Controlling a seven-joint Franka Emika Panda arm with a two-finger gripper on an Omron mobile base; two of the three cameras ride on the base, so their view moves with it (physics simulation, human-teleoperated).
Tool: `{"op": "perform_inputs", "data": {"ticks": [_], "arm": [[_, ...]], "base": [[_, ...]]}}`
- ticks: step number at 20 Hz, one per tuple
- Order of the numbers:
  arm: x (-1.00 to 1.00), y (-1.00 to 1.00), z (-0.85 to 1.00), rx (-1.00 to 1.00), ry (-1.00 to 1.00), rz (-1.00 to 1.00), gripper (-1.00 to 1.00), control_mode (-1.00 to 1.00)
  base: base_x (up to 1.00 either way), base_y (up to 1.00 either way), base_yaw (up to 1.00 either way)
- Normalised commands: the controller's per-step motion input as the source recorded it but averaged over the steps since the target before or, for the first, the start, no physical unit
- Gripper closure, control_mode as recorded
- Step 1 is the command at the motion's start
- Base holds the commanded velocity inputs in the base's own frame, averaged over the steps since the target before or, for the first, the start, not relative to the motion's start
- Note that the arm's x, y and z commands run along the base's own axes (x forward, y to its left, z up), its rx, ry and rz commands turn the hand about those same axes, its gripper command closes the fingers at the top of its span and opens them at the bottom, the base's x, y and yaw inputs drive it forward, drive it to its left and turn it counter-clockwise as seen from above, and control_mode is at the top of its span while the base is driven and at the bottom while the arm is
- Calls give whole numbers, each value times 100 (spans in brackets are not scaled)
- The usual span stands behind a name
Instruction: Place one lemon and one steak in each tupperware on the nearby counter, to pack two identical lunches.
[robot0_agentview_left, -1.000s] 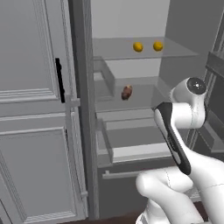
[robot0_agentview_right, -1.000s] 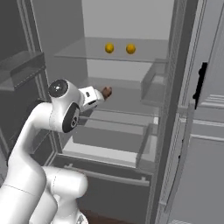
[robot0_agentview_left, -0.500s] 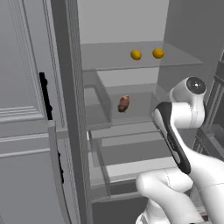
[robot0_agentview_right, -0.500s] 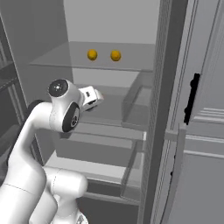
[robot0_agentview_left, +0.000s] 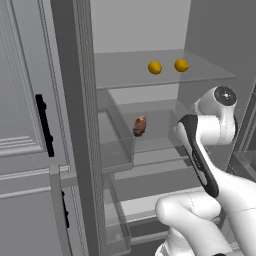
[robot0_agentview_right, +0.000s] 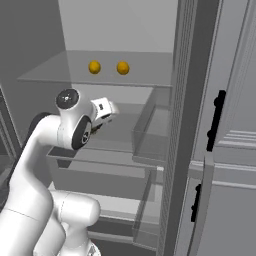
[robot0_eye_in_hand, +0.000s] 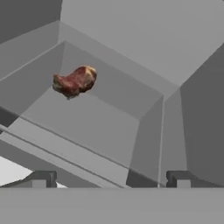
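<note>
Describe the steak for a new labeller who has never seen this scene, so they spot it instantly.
Look into the open fridge. Below the glass shelf holding two lemons, a lower compartment holds the steak. It is a lumpy reddish-brown piece, unlike the round yellow fruit.

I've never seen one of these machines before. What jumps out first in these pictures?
Two bright yellow lemons sit side by side on the upper glass shelf of an open grey fridge. One shelf down lies a reddish-brown steak, the only other colour in sight. The big white arm rises in front, and its open end effector points toward the steak without touching it.
</note>
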Motion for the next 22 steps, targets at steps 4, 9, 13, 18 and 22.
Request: {"op": "perform_inputs", "data": {"ticks": [4, 9, 13, 18, 22], "arm": [[-16, -10, 92, 11, 0, -10, -100, -100], [-4, -8, 80, 13, -6, -13, -100, -100], [0, -21, 66, 17, -18, -20, -100, -100], [24, -6, 26, 19, -16, -16, -100, -100], [48, 1, 16, 10, -13, -7, -100, -100]], "base": [[0, 0, 0], [0, 0, 0], [0, 0, 0], [0, 0, 0], [0, 0, 0]]}}
